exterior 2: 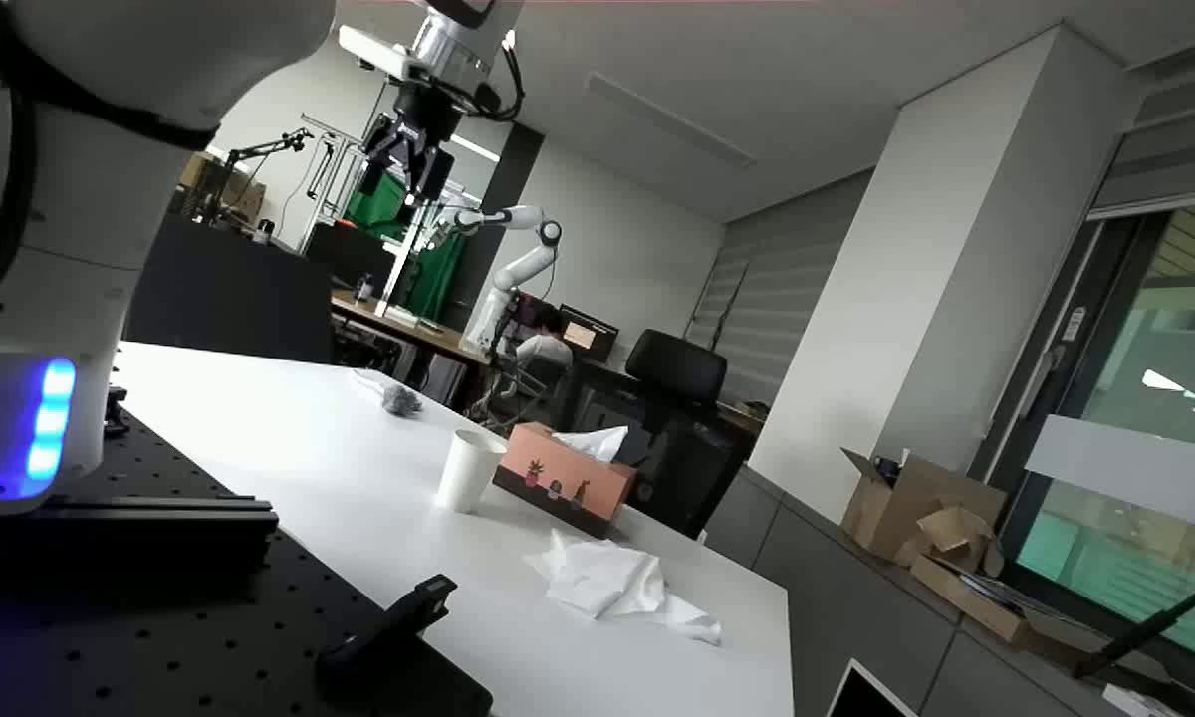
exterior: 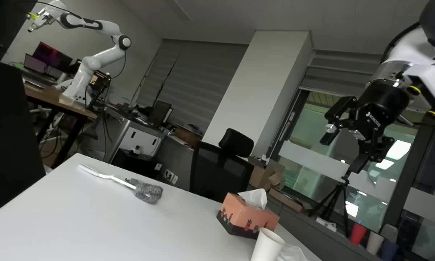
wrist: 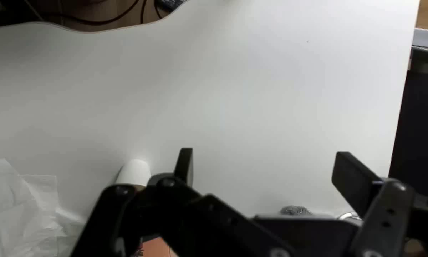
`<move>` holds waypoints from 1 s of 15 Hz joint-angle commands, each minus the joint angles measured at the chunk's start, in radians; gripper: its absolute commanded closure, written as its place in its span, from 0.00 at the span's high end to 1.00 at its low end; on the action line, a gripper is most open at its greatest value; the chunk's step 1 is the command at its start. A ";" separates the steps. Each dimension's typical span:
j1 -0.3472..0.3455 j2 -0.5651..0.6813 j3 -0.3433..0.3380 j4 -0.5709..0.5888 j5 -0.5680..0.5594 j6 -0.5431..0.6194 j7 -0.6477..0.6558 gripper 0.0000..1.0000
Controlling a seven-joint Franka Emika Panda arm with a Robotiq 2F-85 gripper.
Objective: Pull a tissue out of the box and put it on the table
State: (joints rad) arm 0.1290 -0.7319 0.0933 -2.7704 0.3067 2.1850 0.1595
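The orange and dark tissue box (exterior: 248,217) stands on the white table (exterior: 123,224), with a white tissue (exterior: 255,197) sticking up from its top. The box (exterior 2: 558,476) and its tissue (exterior 2: 602,443) also show in an exterior view. In the wrist view only a corner of the box (wrist: 155,248) shows, behind a finger. A loose crumpled tissue (exterior 2: 607,578) lies on the table beside the box; it also shows in the wrist view (wrist: 21,210). My gripper (exterior: 341,154) is open and empty, high above the table and apart from the box. Its spread fingers show in the wrist view (wrist: 264,164).
A white paper cup (exterior 2: 468,470) stands beside the tissue box. A grey scrubbing brush (exterior: 148,192) with a white handle lies farther along the table. A black office chair (exterior: 221,170) stands behind the table edge. A black perforated base plate (exterior 2: 189,637) borders the table.
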 commanded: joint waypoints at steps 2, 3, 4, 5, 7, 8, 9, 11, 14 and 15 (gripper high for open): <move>-0.001 0.000 0.000 0.002 -0.001 -0.004 0.000 1.00; -0.001 0.000 0.000 0.002 -0.001 -0.004 0.000 1.00; -0.001 0.000 0.000 0.002 -0.001 -0.004 0.000 1.00; -0.001 0.000 0.000 0.002 -0.001 -0.004 0.000 1.00; -0.001 0.000 0.000 0.002 -0.001 -0.004 0.000 1.00; -0.001 0.000 0.000 0.002 -0.001 -0.004 0.000 1.00; -0.001 0.000 0.000 0.002 -0.001 -0.004 0.000 1.00; -0.014 0.013 -0.006 0.005 -0.015 0.018 -0.014 1.00; -0.081 0.114 -0.054 0.041 -0.074 0.133 -0.073 1.00; -0.105 0.161 -0.071 0.057 -0.100 0.179 -0.099 1.00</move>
State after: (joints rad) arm 0.0797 -0.6975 0.0768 -2.7696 0.2594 2.2749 0.1252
